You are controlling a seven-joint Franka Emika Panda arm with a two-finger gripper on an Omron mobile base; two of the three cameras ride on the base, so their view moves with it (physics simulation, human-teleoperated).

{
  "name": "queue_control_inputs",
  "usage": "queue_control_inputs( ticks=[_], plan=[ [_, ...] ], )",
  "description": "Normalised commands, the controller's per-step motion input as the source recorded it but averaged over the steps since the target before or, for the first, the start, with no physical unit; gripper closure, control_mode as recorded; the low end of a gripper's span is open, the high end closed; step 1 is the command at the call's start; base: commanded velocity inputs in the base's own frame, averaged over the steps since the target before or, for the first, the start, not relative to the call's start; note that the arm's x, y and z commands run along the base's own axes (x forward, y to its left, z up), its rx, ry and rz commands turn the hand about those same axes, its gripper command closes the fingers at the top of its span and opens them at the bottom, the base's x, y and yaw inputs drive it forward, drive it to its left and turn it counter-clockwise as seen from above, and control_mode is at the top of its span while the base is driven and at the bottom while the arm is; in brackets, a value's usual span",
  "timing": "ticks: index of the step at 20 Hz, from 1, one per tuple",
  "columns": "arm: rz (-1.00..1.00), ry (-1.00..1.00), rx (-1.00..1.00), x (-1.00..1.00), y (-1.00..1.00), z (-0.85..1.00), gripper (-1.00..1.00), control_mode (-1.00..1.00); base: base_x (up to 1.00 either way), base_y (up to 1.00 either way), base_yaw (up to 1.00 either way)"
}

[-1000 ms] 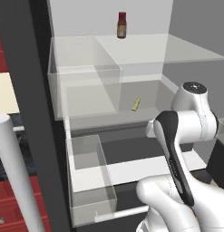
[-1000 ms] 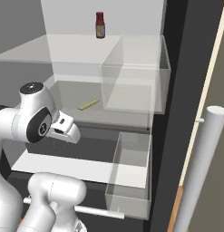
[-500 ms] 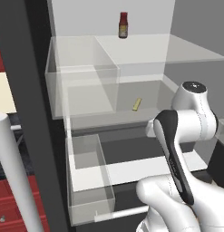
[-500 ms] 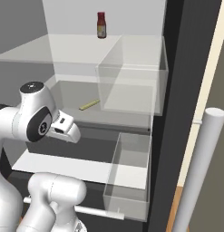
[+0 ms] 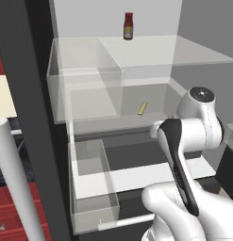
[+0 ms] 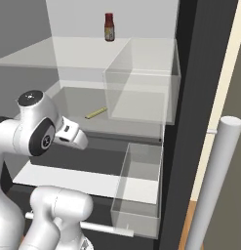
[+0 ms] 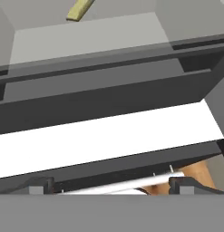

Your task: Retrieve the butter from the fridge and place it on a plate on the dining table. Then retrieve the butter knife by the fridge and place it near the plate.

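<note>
The butter point(image 5: 142, 108) is a small yellow stick lying on the middle shelf of the open fridge point(image 5: 38, 94). It is also in the right base view point(image 6: 95, 113) and at the top of the hand view point(image 7: 80, 10). My gripper point(image 7: 113, 186) is open, its fingertips point(image 7: 41, 183) far apart with nothing between them. The hand point(image 6: 71, 135) hangs in front of the fridge, below and short of the butter's shelf, pointing inward over a white shelf point(image 7: 109, 140).
A red bottle point(image 5: 128, 26) stands on the top shelf. Clear bins point(image 5: 92, 181) flank the shelves, one low on the right point(image 6: 141, 180). White bar handles point(image 5: 16, 183) point(image 6: 214, 180) rise at the picture edges. Red cabinets point(image 5: 9, 212) sit at lower left.
</note>
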Motion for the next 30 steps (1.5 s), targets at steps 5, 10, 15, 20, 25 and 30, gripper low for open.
queue_control_inputs(
  ticks=[5, 10, 15, 20, 25, 30],
  plan=[
    [-0.04, -0.13, 0.00, 0.12, 0.00, 0.36, -1.00, -1.00, 0.00, 0.00, 0.00],
    [-0.04, -0.04, 0.01, 0.12, 0.00, 0.49, -1.00, -1.00, 0.00, 0.00, 0.00],
    [-0.06, -0.02, 0.00, 0.37, 0.00, 0.05, -1.00, -1.00, 0.00, 0.00, 0.00],
    [-0.07, -0.02, 0.00, 0.69, 0.01, 0.00, -1.00, -1.00, 0.00, 0.00, 0.00],
    [-0.08, 0.00, 0.00, 0.76, 0.00, -0.02, -1.00, -1.00, 0.00, 0.00, 0.00],
    [-0.06, 0.00, 0.00, 0.66, 0.00, -0.02, -1.00, -1.00, 0.00, 0.00, 0.00]
  ],
)
